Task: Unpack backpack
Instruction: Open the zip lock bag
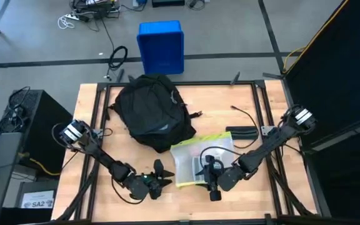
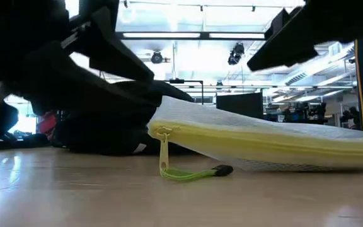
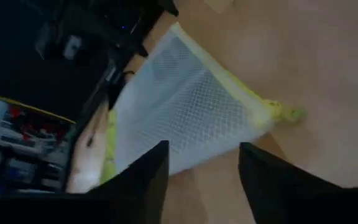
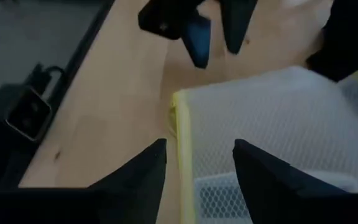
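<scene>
Black backpack [image 1: 150, 111] at table's far-left middle, long axis running diagonally from far-left to near-right, mesh zip pouch [image 1: 202, 159] with yellow edging touching its near-right end, left gripper [image 1: 162, 179] fingers apart beside pouch, right gripper [image 1: 207, 170] fingers apart over pouch.

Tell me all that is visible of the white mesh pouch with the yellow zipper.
The mesh pouch is a flat, rectangular bag of white netting, edged in yellow, with a yellow zipper and a green pull cord lying on the wooden table. Its far corner leans against the black backpack, so it lies tilted. Something white shows inside. The right claw is over its near edge, fingers open; the left claw waits beside it, open.
</scene>
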